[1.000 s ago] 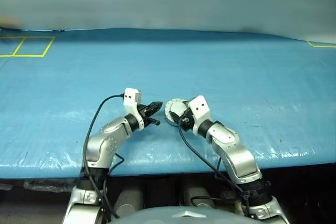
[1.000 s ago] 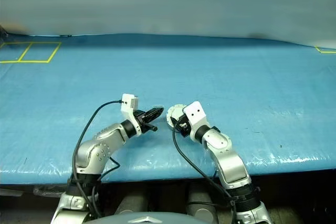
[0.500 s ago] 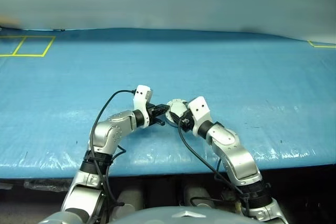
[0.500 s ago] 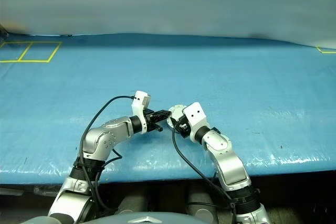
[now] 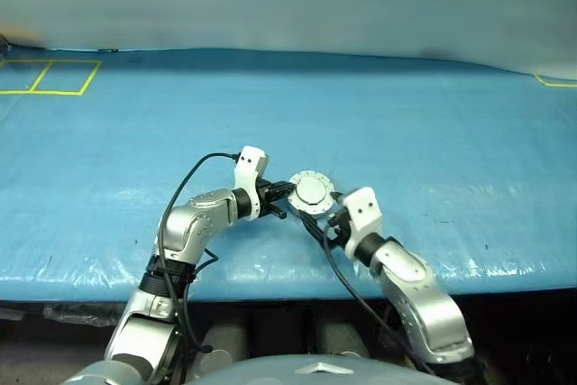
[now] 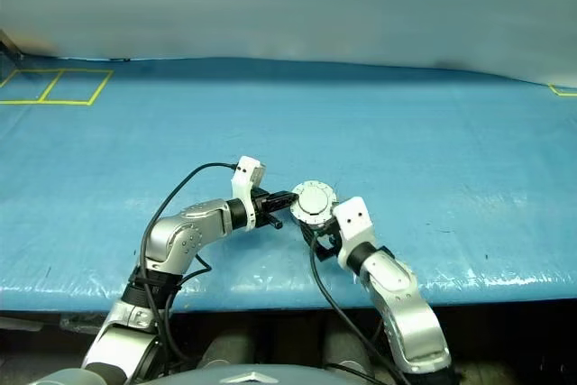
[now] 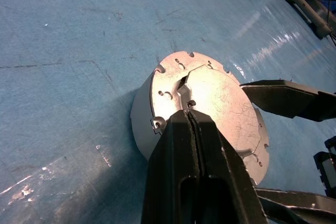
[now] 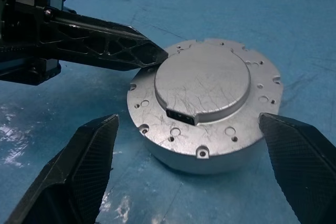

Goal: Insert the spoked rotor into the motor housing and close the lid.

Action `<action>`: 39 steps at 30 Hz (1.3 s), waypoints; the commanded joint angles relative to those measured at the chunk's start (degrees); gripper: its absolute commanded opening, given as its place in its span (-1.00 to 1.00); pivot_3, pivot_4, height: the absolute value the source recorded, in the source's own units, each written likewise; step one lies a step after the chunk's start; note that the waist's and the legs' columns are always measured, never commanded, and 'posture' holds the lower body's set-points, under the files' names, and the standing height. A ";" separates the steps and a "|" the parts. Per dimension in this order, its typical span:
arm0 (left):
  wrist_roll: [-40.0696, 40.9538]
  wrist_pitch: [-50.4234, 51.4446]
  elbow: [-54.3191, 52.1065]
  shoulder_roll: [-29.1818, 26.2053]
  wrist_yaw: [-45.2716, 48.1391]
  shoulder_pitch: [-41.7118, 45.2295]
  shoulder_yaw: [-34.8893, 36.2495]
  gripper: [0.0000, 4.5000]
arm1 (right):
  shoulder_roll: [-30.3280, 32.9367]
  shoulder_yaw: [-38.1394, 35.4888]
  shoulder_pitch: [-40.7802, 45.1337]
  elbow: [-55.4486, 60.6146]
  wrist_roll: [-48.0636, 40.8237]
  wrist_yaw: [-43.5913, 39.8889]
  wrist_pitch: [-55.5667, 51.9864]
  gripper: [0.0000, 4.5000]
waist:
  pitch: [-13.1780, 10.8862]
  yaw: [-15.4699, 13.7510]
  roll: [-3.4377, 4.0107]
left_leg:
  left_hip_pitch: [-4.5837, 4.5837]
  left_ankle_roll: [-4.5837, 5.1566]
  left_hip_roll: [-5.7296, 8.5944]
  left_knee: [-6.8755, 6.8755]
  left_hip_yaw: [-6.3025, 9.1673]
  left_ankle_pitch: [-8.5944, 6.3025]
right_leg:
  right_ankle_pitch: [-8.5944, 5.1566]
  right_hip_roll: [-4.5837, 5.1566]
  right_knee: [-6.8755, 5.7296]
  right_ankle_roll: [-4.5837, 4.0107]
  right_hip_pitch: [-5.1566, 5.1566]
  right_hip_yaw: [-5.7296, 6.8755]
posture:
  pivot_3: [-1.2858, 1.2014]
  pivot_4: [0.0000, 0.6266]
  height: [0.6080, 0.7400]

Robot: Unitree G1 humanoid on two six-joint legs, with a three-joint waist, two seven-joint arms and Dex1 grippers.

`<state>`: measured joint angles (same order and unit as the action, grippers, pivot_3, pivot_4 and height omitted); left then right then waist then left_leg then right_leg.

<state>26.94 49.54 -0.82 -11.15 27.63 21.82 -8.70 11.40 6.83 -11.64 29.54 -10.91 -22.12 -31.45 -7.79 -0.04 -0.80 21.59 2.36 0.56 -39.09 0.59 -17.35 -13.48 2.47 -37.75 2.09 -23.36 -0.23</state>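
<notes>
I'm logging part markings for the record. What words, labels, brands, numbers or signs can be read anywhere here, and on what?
None can be read.
Lid: bare scratched metal, no marking.
Housing: plain holes around the flange, no text.
Left gripper and right gripper: black fingers, no label.
Blue table cover: yellow tape lines at its far corners, no lettering.

Both eye views look forward and down from the head over the blue table (image 5: 433,114). Each wrist view looks closely along its fingers; all share the motor housing (image 8: 207,103).
</notes>
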 commanded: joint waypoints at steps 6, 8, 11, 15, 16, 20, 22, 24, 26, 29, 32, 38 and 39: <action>-1.93 -0.03 1.61 -0.02 0.68 -0.43 -1.02 -1.00 | -12.79 -13.93 -3.84 7.22 -24.98 7.60 -10.31 0.99 | -0.08 -0.01 0.11 | 0.04 -0.05 -0.06 0.00 0.00 0.04 | 0.02 0.02 -0.03 -0.08 -0.08 0.02 | 0.03 -0.52 1.00; -2.26 -0.45 1.73 0.09 0.85 -0.45 -1.05 -1.00 | -16.58 -16.06 -2.28 5.15 -28.52 11.96 -12.51 0.99 | -0.10 0.01 0.13 | 0.04 -0.05 -0.06 -0.01 0.00 0.06 | 0.04 0.04 -0.03 -0.09 -0.10 0.03 | 0.03 -0.52 1.00; -2.59 -0.97 1.77 0.32 0.90 -0.58 -0.95 -1.00 | -18.38 -16.51 -0.18 1.83 -31.45 16.36 -14.90 0.99 | -0.11 -0.05 0.12 | 0.10 -0.01 -0.02 -0.02 -0.03 0.05 | 0.05 0.09 0.01 -0.08 -0.12 0.03 | 0.03 -0.52 1.00; -2.85 -1.16 1.36 0.32 1.00 -1.02 -0.87 -1.00 | -19.53 -15.71 2.88 -3.23 -35.60 19.26 -16.59 0.99 | -0.14 -0.04 0.18 | 0.13 0.04 -0.01 0.02 -0.04 0.03 | 0.04 0.08 0.01 -0.09 -0.17 0.04 | 0.03 -0.52 1.00; -2.87 -1.21 1.24 0.32 0.96 -1.13 -0.81 -1.00 | -19.92 -15.58 3.69 -4.49 -36.37 19.80 -16.50 0.99 | -0.15 -0.03 0.19 | 0.13 0.04 -0.02 0.02 -0.04 0.03 | 0.04 0.07 0.01 -0.09 -0.18 0.04 | 0.03 -0.52 1.00; -2.98 -1.41 1.15 0.34 0.79 -1.36 -0.61 -1.00 | -21.24 -16.61 5.72 -8.06 -41.10 21.62 -15.71 0.99 | -0.15 0.01 0.19 | 0.13 0.04 -0.02 0.02 -0.04 0.03 | 0.04 0.07 0.02 -0.09 -0.15 0.06 | 0.03 -0.52 1.00; -3.14 -1.61 1.13 0.34 0.69 -1.64 -0.72 -1.00 | -22.01 -17.27 6.45 -9.56 -44.45 22.42 -14.92 0.99 | -0.15 0.19 0.19 | 0.13 0.05 -0.02 0.02 -0.04 0.02 | 0.04 0.06 0.03 -0.09 -0.14 0.06 | 0.03 -0.52 1.00; -3.26 -1.65 0.83 0.36 0.66 -2.06 -0.98 -1.00 | -22.88 -18.38 6.89 -10.78 -48.73 23.85 -14.06 0.92 | -0.15 0.20 0.19 | 0.12 0.05 -0.02 0.02 -0.04 0.03 | 0.04 0.05 0.02 -0.08 -0.14 0.06 | 0.03 -0.52 1.00; -3.39 -1.67 0.62 0.36 0.61 -2.34 -1.14 -1.00 | -22.53 -18.79 6.91 -11.69 -52.16 24.39 -13.24 0.73 | -0.16 0.23 0.20 | 0.13 0.05 -0.02 0.02 -0.04 0.03 | 0.04 0.05 0.02 -0.08 -0.13 0.07 | 0.03 -0.52 1.00; -3.60 -1.69 0.72 0.28 0.63 -2.53 -1.34 -1.00 | -20.80 -18.06 6.37 -12.68 -55.81 24.39 -13.70 0.29 | -0.16 0.30 0.20 | 0.13 0.07 -0.02 0.02 -0.05 0.02 | 0.04 0.04 0.02 -0.08 -0.14 0.07 | 0.03 -0.52 1.00; -3.74 -1.64 0.86 0.17 0.73 -2.53 -1.31 -1.00 | -19.76 -16.75 5.69 -12.98 -57.51 25.17 -14.15 -0.13 | -0.16 0.49 0.21 | 0.12 0.08 -0.03 0.02 -0.05 0.01 | 0.04 0.04 0.02 -0.08 -0.13 0.06 | 0.03 -0.52 1.00; -4.14 -1.48 1.18 0.17 0.94 -2.62 -0.93 -1.00 | -17.69 -14.63 4.37 -13.56 -56.88 25.39 -14.53 -0.46 | -0.17 0.64 0.22 | 0.11 0.08 -0.03 0.01 -0.08 0.01 | 0.04 0.03 0.03 -0.06 -0.11 0.05 | 0.03 -0.52 1.00; -4.16 -1.44 1.19 0.19 0.97 -2.66 -0.92 -1.00 | -17.63 -14.49 4.22 -13.60 -56.78 25.42 -14.48 -0.46 | -0.17 0.65 0.22 | 0.10 0.08 -0.04 0.01 -0.07 0.01 | 0.04 0.03 0.03 -0.06 -0.10 0.05 | 0.03 -0.52 1.00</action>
<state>23.20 46.78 -0.81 -11.35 28.46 20.31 -8.23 -4.24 -10.25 -6.44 16.12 -67.88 2.82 -45.15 -7.95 0.61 -0.58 21.68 2.44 0.52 -39.08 0.52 -17.33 -13.44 2.49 -37.73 2.03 -23.46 -0.17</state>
